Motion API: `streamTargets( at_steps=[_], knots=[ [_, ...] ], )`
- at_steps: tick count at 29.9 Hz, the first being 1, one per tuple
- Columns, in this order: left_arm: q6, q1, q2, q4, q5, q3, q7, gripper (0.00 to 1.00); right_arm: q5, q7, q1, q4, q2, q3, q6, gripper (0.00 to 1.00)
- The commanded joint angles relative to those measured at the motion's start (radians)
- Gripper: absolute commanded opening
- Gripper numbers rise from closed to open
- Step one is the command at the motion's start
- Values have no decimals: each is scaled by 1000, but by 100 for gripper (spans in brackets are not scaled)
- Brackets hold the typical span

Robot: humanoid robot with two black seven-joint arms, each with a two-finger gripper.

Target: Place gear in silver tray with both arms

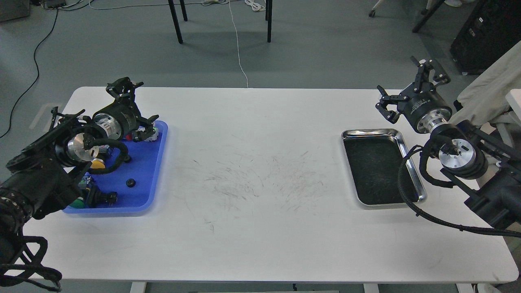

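A small black gear (130, 183) lies in the blue tray (148, 175) at the left. A second black gear (127, 158) sits farther back, partly behind my left arm's cable. My left gripper (136, 106) is open and empty over the blue tray's far edge, above and behind the gears. The silver tray (368, 132) lies at the right with nothing in it. My right gripper (401, 87) is open and empty, held above the table just behind the silver tray's far right corner.
The blue tray also holds push-button switches: a yellow one (97, 165), a green one (77, 201) and a black part (101, 198), others partly hidden by my left arm. My right arm's cable (401, 179) hangs over the silver tray's right rim. Chair legs stand beyond the table.
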Motion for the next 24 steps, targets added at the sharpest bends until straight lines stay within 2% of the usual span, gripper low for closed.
streamTargets(
  at_steps=[1, 4, 7, 12, 18, 24],
  knots=[
    [-21, -5, -7, 3, 31, 95, -19, 98, 0, 1, -5, -1, 4, 2, 1, 99],
    [-21, -8, -7, -6, 54, 115, -68, 98, 0, 3, -6, -1, 5, 2, 5, 99],
    [-11, -11, -10, -6, 120, 140, -77, 98, 0, 5, -8, -1, 8, 5, 6, 99],
    [-10, -38, -2, -9, 206, 186, -75, 98, 0, 6, -8, 0, 11, 11, 9, 99],
    [-6, -110, 10, 0, 234, 359, -79, 98, 0, 9, -9, -1, 19, 17, 12, 99],
    [-12, -143, 81, -10, 330, 436, -80, 98, 0, 9, -11, 0, 19, 17, 15, 99]
  ],
)
